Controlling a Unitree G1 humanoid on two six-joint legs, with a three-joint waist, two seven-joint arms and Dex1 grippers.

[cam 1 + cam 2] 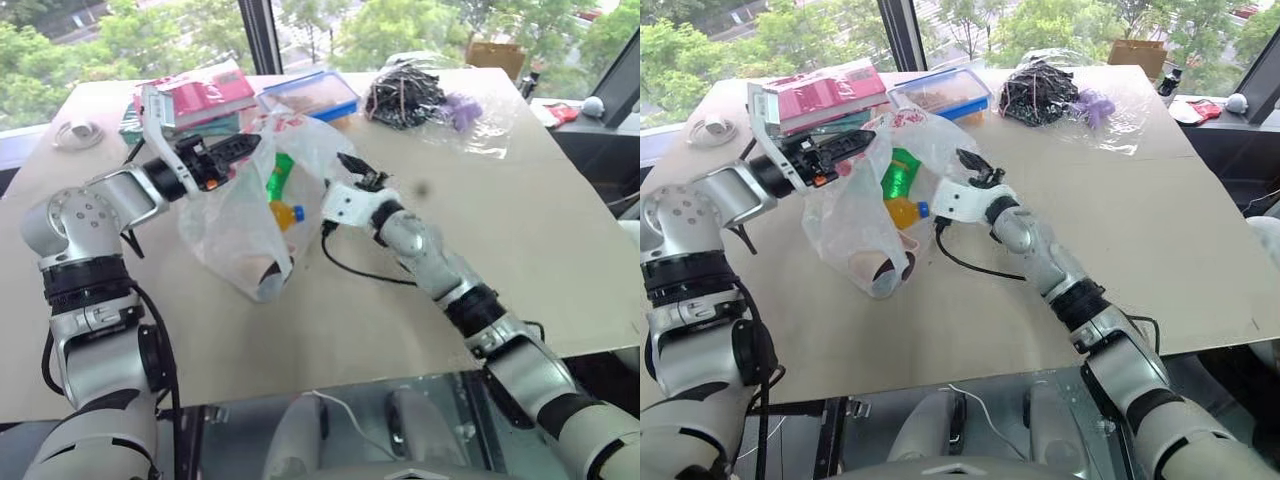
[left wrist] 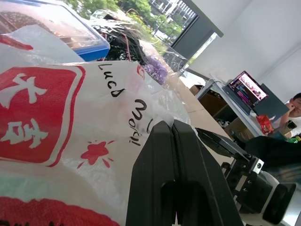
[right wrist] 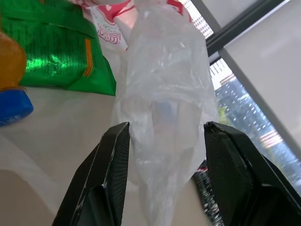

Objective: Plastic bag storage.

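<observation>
— Looking across the desk [image 1: 480, 250], what crowds the plastic bag [image 1: 235, 225]?

— Plenty at the far edge. A blue-lidded lunchbox [image 1: 308, 94] sits just behind the bag, a pink book [image 1: 200, 95] lies to its left, and a clear wrap with black cables and a purple item [image 1: 415, 98] lies to the right. A white coil [image 1: 76, 133] rests at the far left. A black cable [image 1: 355, 268] trails over the desk beside the right arm.

— Where is the bag itself?

— Left of centre on the desk, its upper part lifted and its lower end resting on the surface. Its long axis runs from far to near, the near end sagging toward the front edge.

— And the claws?

— The left claw [image 1: 238, 148] has its fingers pressed together on the bag's upper edge. The right claw [image 3: 162, 136] stands parted, with a twisted strip of the bag's film between its fingers [image 3: 113, 160], which do not seem to pinch it.

— What's inside?

— Through the film I see a green packet [image 3: 56, 61], an orange bottle with a blue cap [image 1: 285, 214] and a brown round shape [image 1: 877, 267] at the near end. What that last thing is, I cannot tell. The red label [image 2: 37, 113] on the bag is partly cut off in the left wrist view.

— Anyone else around?

— A person [image 2: 294, 106] sits by a laptop [image 2: 247, 87] well off to the right.
</observation>
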